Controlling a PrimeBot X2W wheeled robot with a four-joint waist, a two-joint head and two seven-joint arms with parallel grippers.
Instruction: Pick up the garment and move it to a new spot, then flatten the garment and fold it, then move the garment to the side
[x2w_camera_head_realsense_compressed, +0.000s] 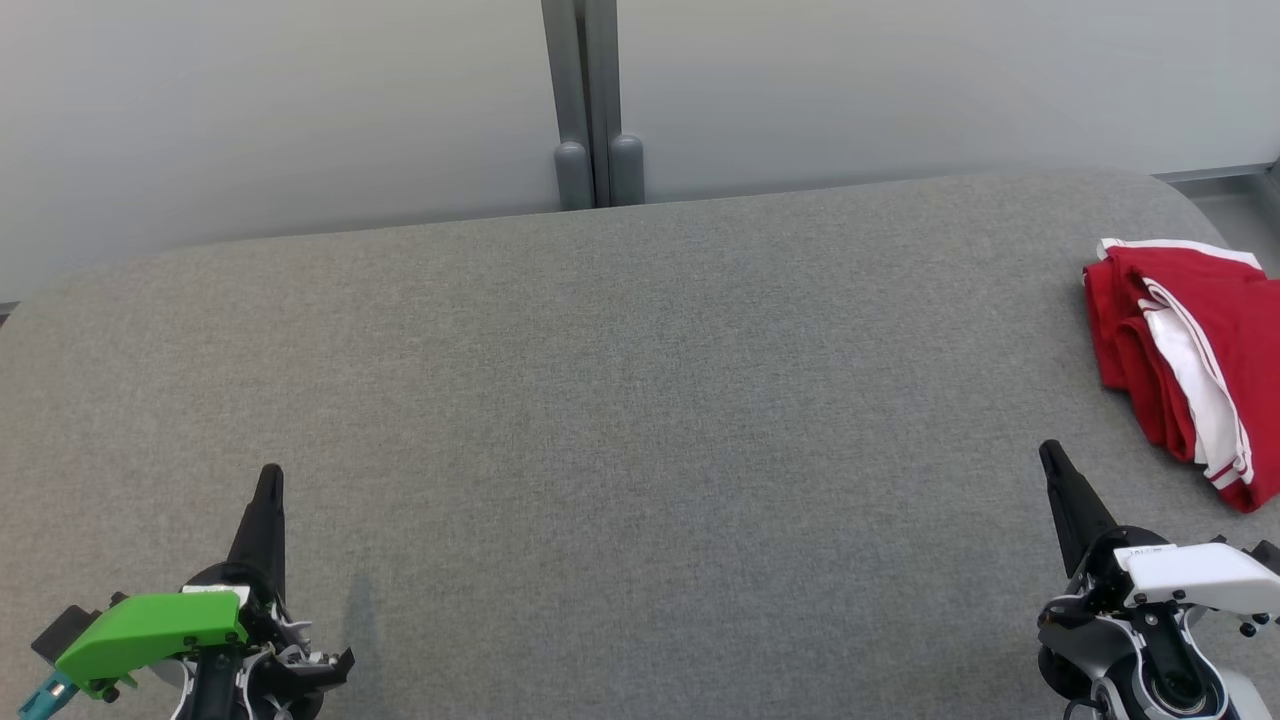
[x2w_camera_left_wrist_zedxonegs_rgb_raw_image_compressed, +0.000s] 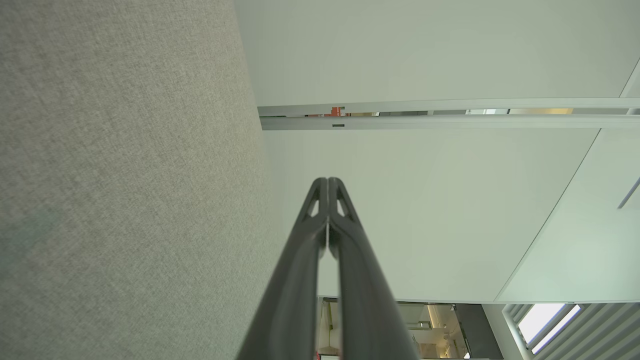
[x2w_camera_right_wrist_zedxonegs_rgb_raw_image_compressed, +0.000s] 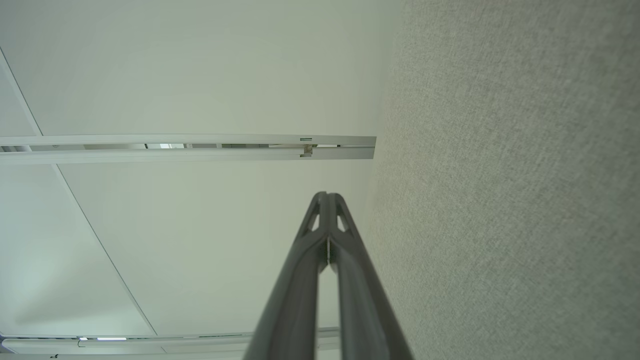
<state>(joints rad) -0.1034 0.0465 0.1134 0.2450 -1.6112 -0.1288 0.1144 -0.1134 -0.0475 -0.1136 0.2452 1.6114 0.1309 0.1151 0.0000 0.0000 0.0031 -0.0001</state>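
So the garment (x2w_camera_head_realsense_compressed: 1125, 340) is red with white trim and a white stripe section showing in the folds. It sits in a compact, folded stack at the far right side of the grey fabric-covered tabletop (x2w_camera_head_realsense_compressed: 640, 400), near the rounded back corner. The head view's right edge cuts part of it off, so I can't tell how far it runs that way.

Closest thing to it is the right gripper (x2w_camera_head_realsense_compressed: 1050, 452), low on the right side, pointing up and a touch to the left. It's near the garment but clearly apart from it. Its two dark fingers are pressed together, and the right wrist view backs that up with the tips meeting at a point (x2w_camera_right_wrist_zedxonegs_rgb_raw_image_compressed: 326, 196). There's a white housing (x2w_camera_head_realsense_compressed: 1190, 570) on that wrist.

Way over on the other side is the left gripper (x2w_camera_head_realsense_compressed: 270, 478), well apart from the garment, with a bright green cover (x2w_camera_head_realsense_compressed: 150, 628) on its wrist. Same deal there, fingers closed tip to tip (x2w_camera_left_wrist_zedxonegs_rgb_raw_image_compressed: 328, 181) and clamped on nothing but each other.

Behind the tabletop are pale wall panels (x2w_camera_head_realsense_compressed: 250, 110) and a grey post (x2w_camera_head_realsense_compressed: 590, 90) running up between them.
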